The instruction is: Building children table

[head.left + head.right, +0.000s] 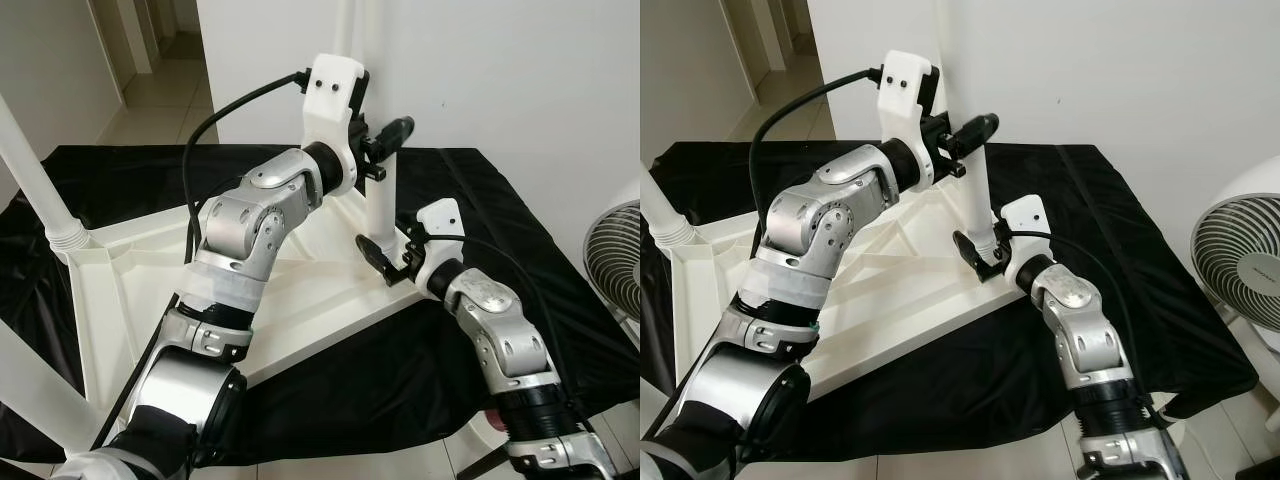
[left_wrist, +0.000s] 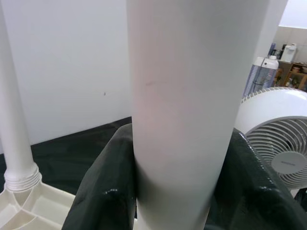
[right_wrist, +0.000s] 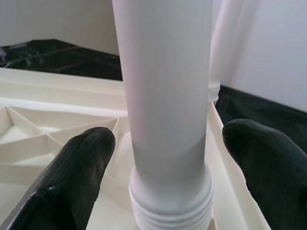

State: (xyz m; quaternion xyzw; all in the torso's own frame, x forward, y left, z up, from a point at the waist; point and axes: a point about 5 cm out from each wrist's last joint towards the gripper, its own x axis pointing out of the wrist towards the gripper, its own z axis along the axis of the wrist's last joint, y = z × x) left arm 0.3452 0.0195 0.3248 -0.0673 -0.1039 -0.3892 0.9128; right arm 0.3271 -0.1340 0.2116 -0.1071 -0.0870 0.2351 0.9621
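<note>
Table leg (image 1: 380, 205) between left fingers (image 2: 103, 191)

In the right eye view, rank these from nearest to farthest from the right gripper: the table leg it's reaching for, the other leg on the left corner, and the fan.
From the right gripper:
1. Table leg: between its open fingers, at the tabletop's near right corner.
2. Fan: off to the right, beside the black cloth.
3. Other leg: far left corner of the upturned tabletop.
</note>
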